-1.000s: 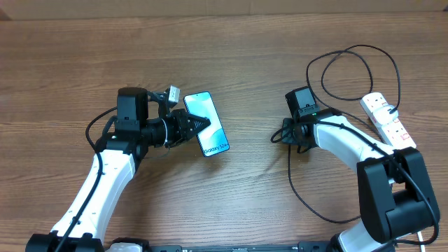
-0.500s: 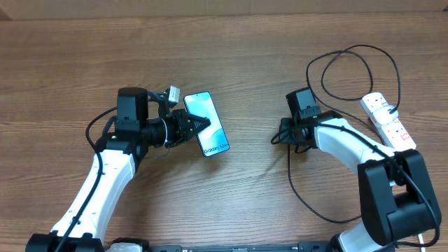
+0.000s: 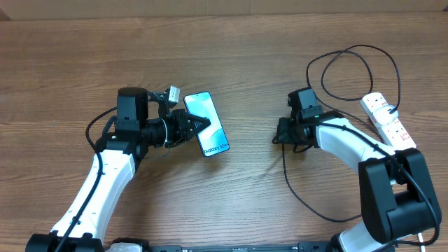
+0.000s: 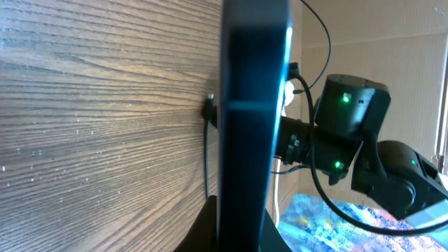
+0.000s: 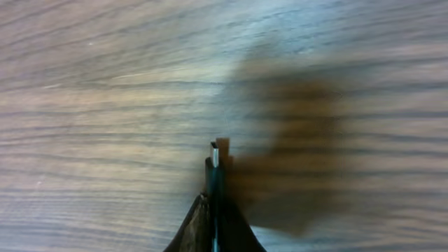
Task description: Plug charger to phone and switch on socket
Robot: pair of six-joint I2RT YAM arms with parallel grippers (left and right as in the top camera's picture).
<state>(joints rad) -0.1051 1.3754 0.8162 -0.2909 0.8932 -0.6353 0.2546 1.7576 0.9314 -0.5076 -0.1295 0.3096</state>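
The phone (image 3: pixel 207 124), its blue-white screen reading "Galaxy S24+", is held on its long edge left of centre; my left gripper (image 3: pixel 198 125) is shut on its side. In the left wrist view the phone (image 4: pixel 253 105) shows edge-on as a dark slab between the fingers (image 4: pixel 234 227). My right gripper (image 3: pixel 278 136) is shut on the charger's black plug tip (image 5: pixel 215 162), metal end pointing out over the wood. The thin black cable (image 3: pixel 294 183) loops from it back to the white socket strip (image 3: pixel 388 120) at the right edge.
The black cable makes a large loop (image 3: pixel 353 66) behind the right arm and another curve toward the front. The socket's thick white cord (image 3: pixel 420 241) runs off the front right. The right arm (image 4: pixel 346 126) shows beyond the phone in the left wrist view.
My right gripper with the plug tip has turned slightly and the cable below it has shifted a little left. The left arm and phone have not moved.
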